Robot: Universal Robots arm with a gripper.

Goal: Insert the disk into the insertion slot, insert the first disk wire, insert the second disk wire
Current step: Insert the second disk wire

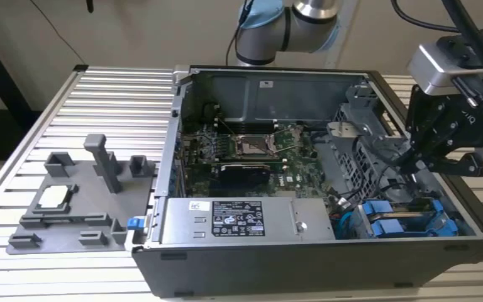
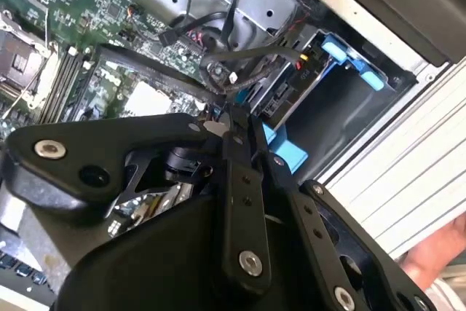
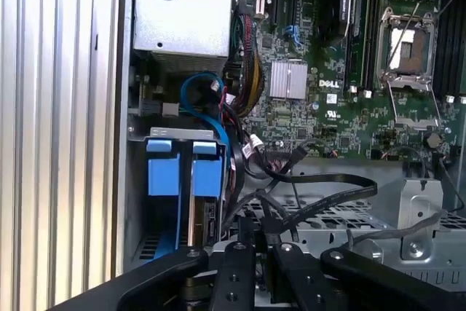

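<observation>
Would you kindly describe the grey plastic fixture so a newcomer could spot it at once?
Start at the open black computer case on the ribbed aluminium table. Beside it, on the exterior view's left, lies the flat grey plastic fixture. Upright posts and small brackets set it apart from the bare slats.

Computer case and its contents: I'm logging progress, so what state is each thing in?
Computer case: side panel off, interior exposed.
Processor socket: empty.
Disk: seated in drive bay beside the other blue-fronted drive.
Gripper: closed on a black wire.

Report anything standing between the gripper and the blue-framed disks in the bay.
Loose black cables loop through the space just ahead of the gripper, beside the blue-framed disks in the bay. Nothing else visible stands between them.
</observation>
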